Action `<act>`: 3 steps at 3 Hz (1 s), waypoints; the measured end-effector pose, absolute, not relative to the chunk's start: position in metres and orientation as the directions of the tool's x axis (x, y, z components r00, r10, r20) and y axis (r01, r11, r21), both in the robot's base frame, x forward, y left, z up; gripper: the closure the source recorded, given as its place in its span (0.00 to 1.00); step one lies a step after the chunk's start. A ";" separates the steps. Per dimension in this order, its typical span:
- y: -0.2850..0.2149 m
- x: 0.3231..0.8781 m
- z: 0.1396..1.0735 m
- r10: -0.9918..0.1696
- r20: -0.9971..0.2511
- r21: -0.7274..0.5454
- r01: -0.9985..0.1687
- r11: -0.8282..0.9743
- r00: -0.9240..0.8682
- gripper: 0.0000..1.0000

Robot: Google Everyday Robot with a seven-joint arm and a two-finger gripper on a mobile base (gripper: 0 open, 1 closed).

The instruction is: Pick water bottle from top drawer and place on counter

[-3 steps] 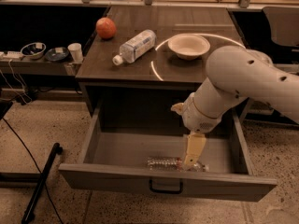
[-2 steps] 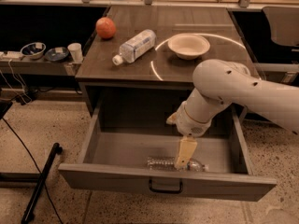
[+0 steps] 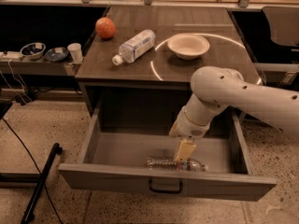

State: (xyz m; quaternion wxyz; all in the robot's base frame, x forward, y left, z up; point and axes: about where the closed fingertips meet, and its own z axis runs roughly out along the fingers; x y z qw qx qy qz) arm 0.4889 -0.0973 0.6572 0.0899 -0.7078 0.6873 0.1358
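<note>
The water bottle (image 3: 163, 163) lies on its side in the open top drawer (image 3: 163, 183), close behind the drawer front, slim and clear. My gripper (image 3: 183, 154) hangs from the white arm (image 3: 243, 97) and reaches down into the drawer, right over the bottle's middle and touching or nearly touching it. The counter (image 3: 117, 69) above is dark wood with a thin white circle line.
On the counter lie a fatter clear bottle (image 3: 134, 46) on its side, a white bowl (image 3: 188, 45) and an orange ball (image 3: 105, 28). A low shelf at the left holds bowls (image 3: 32, 50) and a white cup (image 3: 74, 52). A black pole (image 3: 42, 183) lies on the floor at the left.
My arm has swung left and down, bringing the gripper lower into the drawer and onto the water bottle's middle. The bottle has not moved.
</note>
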 end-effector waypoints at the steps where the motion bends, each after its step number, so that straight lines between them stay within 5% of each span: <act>1: -0.097 0.482 0.634 -0.948 -0.319 0.090 -0.995 -0.043 0.012 0.43; 3: -0.088 0.459 0.617 -0.947 -0.319 0.126 -0.988 -0.090 0.045 0.34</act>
